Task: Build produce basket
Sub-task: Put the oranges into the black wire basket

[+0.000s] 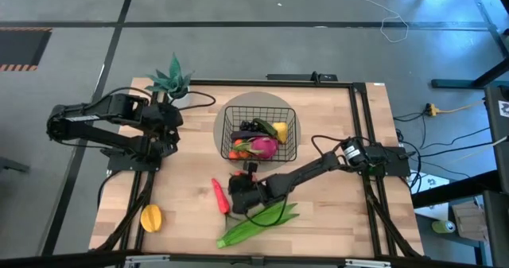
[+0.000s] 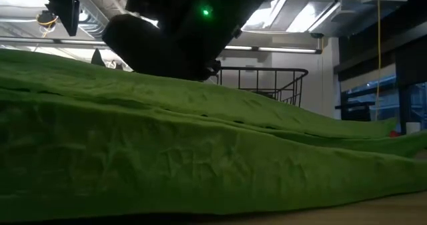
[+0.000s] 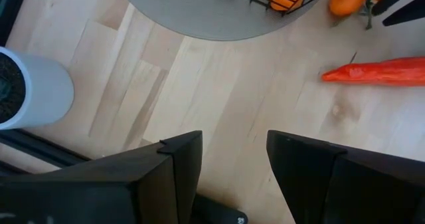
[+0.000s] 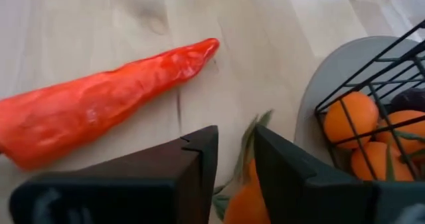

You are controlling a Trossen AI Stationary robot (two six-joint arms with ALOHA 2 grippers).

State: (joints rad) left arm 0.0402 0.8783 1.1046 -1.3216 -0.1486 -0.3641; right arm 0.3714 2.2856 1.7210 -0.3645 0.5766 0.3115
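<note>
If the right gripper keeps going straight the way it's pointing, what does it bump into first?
Probably the orange tomatoes already sitting between the fingers of the right gripper. Past them comes the grey mat under the basket. The red pepper lies off to one side, out of line. Depth is hard to judge here.

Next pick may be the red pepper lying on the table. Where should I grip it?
Grip the red pepper across its thick end, coming from above: it lies flat on the bare table, tapering to a thin tip, with room either side for open fingers.
</note>
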